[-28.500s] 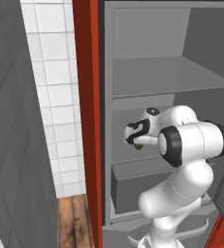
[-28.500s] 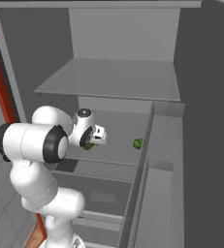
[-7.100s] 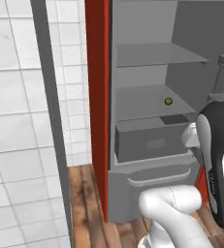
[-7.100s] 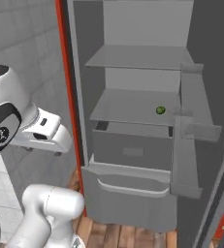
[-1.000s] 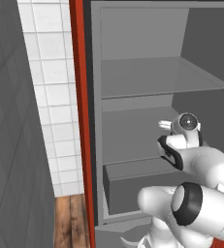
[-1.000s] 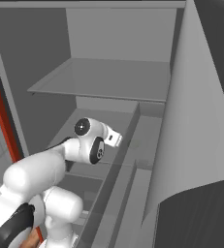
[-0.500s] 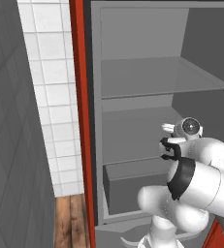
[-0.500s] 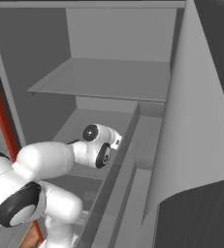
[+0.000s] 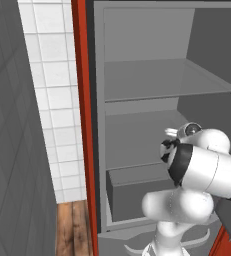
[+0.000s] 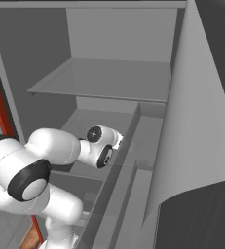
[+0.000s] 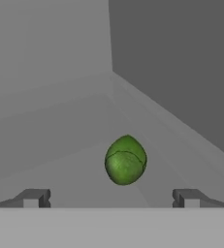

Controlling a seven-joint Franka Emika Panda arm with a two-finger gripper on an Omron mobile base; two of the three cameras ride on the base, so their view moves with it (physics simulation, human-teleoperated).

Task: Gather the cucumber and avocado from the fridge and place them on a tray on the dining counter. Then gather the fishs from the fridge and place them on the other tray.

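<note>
A green avocado (image 11: 125,160) lies on the grey floor of the fridge's middle shelf, near the right side wall. It sits just ahead of my gripper (image 11: 111,197), in line with the gap and slightly right of centre. The gripper is open, its two dark fingertips (image 11: 33,197) standing wide apart with nothing between them. From the base cameras, my hand (image 9: 173,142) reaches into the middle shelf, and it also appears as the hand (image 10: 105,146) from the other side. Cucumber, fish and trays are out of view.
The upper shelf (image 9: 157,82) hangs above my hand and a closed grey drawer (image 9: 137,190) sits below it. The red fridge edge (image 9: 82,125) and a tiled wall (image 9: 52,100) are on the left. The open fridge door (image 10: 196,121) stands close on the right.
The arm's elbow has swung up and over behind the hand, while the hand has stayed on the middle shelf and eased a little further in. The jaws have stayed wide.
</note>
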